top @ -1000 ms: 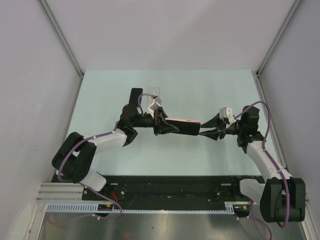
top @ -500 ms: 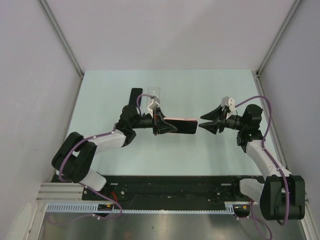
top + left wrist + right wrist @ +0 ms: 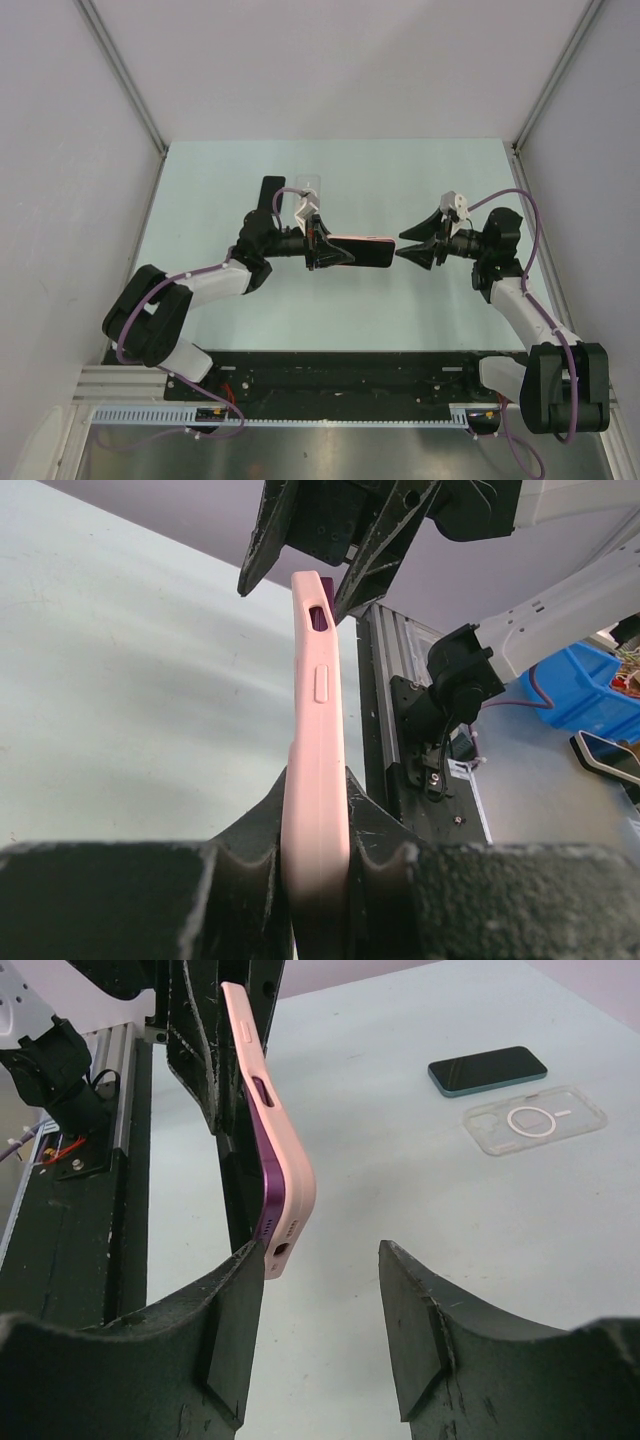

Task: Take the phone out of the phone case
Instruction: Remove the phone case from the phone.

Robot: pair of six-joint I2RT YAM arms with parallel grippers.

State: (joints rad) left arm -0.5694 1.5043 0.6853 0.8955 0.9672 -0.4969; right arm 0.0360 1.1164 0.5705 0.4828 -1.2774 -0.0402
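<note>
My left gripper [image 3: 322, 246] is shut on a pink phone case [image 3: 362, 250] and holds it on edge above the table. The case also shows in the left wrist view [image 3: 316, 730], clamped between my fingers. A purple phone [image 3: 268, 1185] sits inside the case [image 3: 283, 1150]; its edge shows at the free end. My right gripper [image 3: 407, 244] is open, its tips just off the free end of the case, apart from it. In the right wrist view the case end lies beside my left fingertip [image 3: 235, 1290], not between the jaws.
A dark phone [image 3: 487, 1069] and a clear case [image 3: 533, 1120] lie flat on the table beyond the held case. In the top view they sit at the back, the dark phone [image 3: 270, 193] left of the clear case [image 3: 307, 188].
My right gripper opened wider near the case's free end. The left gripper still holds the case in the same place.
</note>
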